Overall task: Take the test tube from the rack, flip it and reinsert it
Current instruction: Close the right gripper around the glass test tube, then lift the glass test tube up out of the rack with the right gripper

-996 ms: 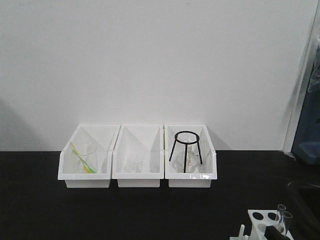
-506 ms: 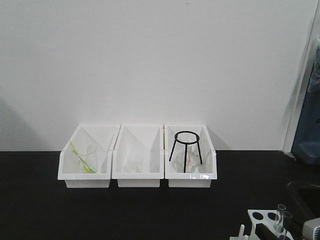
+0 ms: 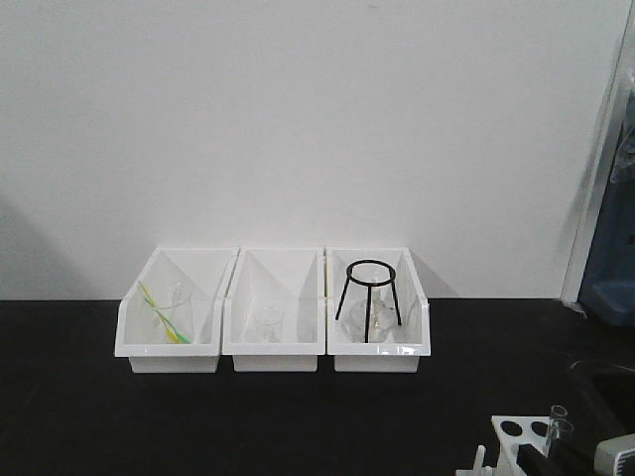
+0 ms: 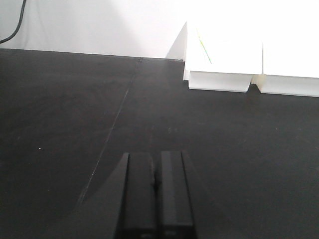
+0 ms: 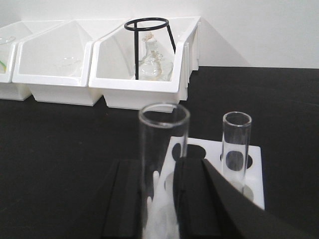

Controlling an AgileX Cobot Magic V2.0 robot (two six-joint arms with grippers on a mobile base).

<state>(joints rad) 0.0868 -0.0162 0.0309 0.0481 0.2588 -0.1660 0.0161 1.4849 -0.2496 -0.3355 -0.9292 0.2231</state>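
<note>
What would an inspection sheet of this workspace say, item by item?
Surface: black table, with a thin seam line across it.
Job's things: test tube upright, rim up, between the fingers of the right hand, still in the rack; a second tube stands in a rack hole.
Clutter: three white bins by the wall; a black tripod over a flask in the right bin; glassware in the other two.
Hands: left hand shut, holding nothing; right hand seems shut on the test tube.
Cables: one dark cable, far left.
Surroundings: white wall; blue object at the right edge.
</note>
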